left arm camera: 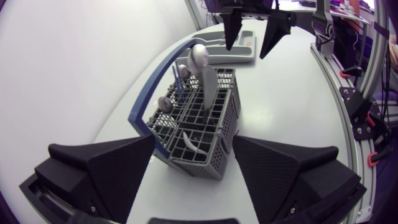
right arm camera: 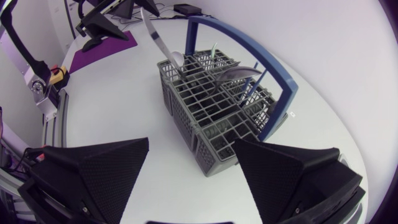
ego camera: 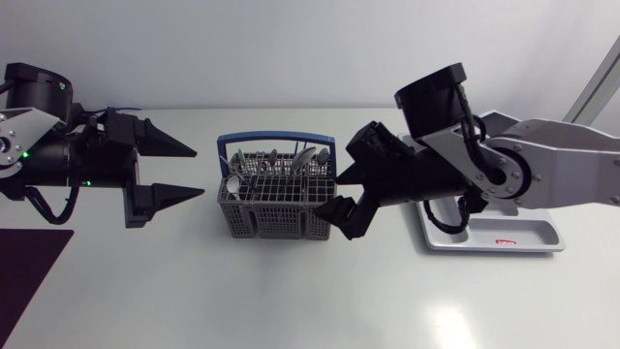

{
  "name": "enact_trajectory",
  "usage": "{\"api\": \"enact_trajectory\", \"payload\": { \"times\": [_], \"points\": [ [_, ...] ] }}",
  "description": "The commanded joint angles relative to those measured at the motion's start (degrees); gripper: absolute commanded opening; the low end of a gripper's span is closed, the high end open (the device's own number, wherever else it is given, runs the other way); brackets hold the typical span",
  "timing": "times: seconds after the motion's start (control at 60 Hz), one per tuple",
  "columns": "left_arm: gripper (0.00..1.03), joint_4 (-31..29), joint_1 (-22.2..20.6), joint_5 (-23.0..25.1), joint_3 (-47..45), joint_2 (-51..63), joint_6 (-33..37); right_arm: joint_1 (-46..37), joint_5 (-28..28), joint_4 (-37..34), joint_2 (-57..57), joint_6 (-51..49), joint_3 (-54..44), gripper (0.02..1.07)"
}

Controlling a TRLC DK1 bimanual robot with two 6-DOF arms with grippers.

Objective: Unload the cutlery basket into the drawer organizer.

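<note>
The cutlery basket stands mid-table between the two arms, and the drawer organizer lies well off to its right, partly under the right arm. The basket holds a handful of metal pieces standing on end, among them a large spoon whose bowl rises clear above the rim. Such pieces should be stiff, fairly light and slick, so a pinch probably wants to land on the flat of a shaft just above the rim, not on a rounded bowl where broad wedge fingers could skate off. The basket itself looks like light plastic mesh under a blue handle. It may slide or tip if a piece snags in the grid on the way up, so steadying it by a wall or the handle seems wise. The left gripper is tilted down, pointing at the basket's left end but apart from it, fingers spread wide with nothing between them. The right gripper reaches in past the organizer and tilts down at the basket's right end, fingers likewise spread and holding nothing. Its tips are just beside the wall, and whether they touch it I cannot tell
</note>
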Motion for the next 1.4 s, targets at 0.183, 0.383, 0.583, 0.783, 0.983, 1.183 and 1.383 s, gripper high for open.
{"api": "enact_trajectory", "payload": {
  "times": [0.183,0.383,0.583,0.783,0.983,1.183,1.383],
  "points": [
    [0.86,-0.65,-5.12,-1.42,-0.71,0.77,7.09,3.63,1.09,-0.32,4.59,-1.98,0.51,1.02],
    [0.86,0.49,-7.93,-4.93,1.40,3.76,9.72,5.21,1.97,0.03,8.01,-2.07,2.27,1.02],
    [0.86,0.32,-8.81,-5.90,6.50,7.45,11.13,6.44,2.76,0.12,11.09,-2.60,3.67,1.02],
    [0.80,-4.08,-9.96,-7.04,12.21,10.35,13.50,6.80,3.91,0.29,12.23,-3.21,4.38,1.02],
    [0.68,-9.35,-11.01,-7.83,15.02,11.32,18.25,6.53,3.91,0.21,13.02,-3.74,5.08,1.02],
    [0.63,-10.84,-12.07,-8.71,15.82,11.50,19.57,6.36,3.91,0.65,14.25,-4.09,4.55,1.02],
    [0.58,-13.22,-13.38,-10.20,18.19,11.94,21.06,6.44,3.91,0.73,14.34,-4.27,4.29,1.02]
  ]
}}
